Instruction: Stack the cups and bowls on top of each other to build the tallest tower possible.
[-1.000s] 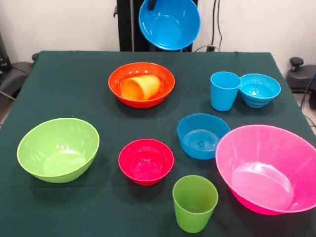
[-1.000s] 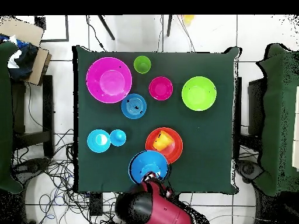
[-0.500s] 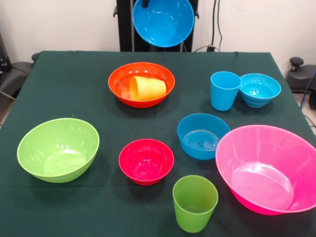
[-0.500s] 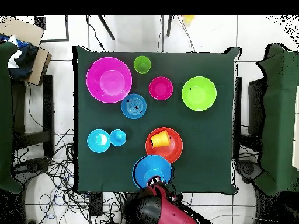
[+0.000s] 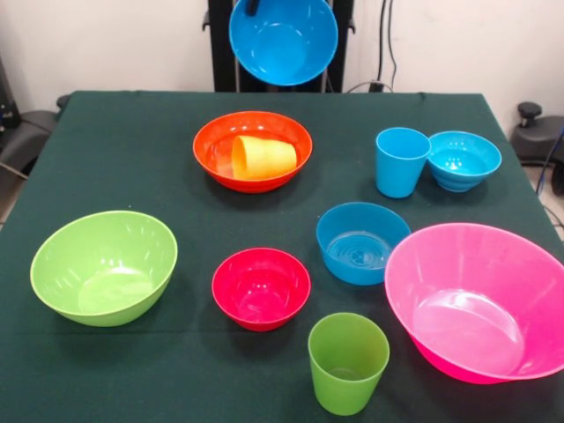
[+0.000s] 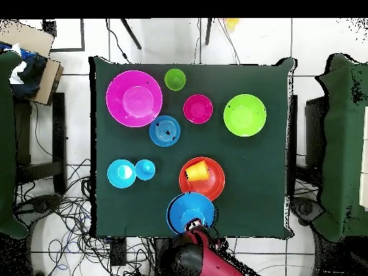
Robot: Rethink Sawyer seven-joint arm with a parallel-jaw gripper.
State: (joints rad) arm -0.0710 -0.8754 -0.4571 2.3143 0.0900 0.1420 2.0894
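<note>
Holding the large blue bowl (image 5: 283, 40) up in the air just inside the far edge of the table, tipped so its inside is facing forward; gripper (image 5: 254, 7) pinching the rim at the top left, mostly hidden. Lying on its side in the wide orange bowl (image 5: 252, 150): the yellow cup (image 5: 263, 157). Standing at far right, the light blue cup (image 5: 401, 161) touching the small turquoise bowl (image 5: 463, 159). Sitting near the middle, the medium blue bowl (image 5: 361, 242) and small red bowl (image 5: 261, 287); lime green bowl (image 5: 104, 266) at left, pink bowl (image 5: 476, 300) at right, green cup (image 5: 347, 362) nearest. Covering the table, a dark green cloth (image 5: 132, 150). Showing only from overhead: the red arm (image 6: 198, 255), tangled cables (image 6: 65, 208) on the tiled floor, a cardboard box (image 6: 32, 50).
</note>
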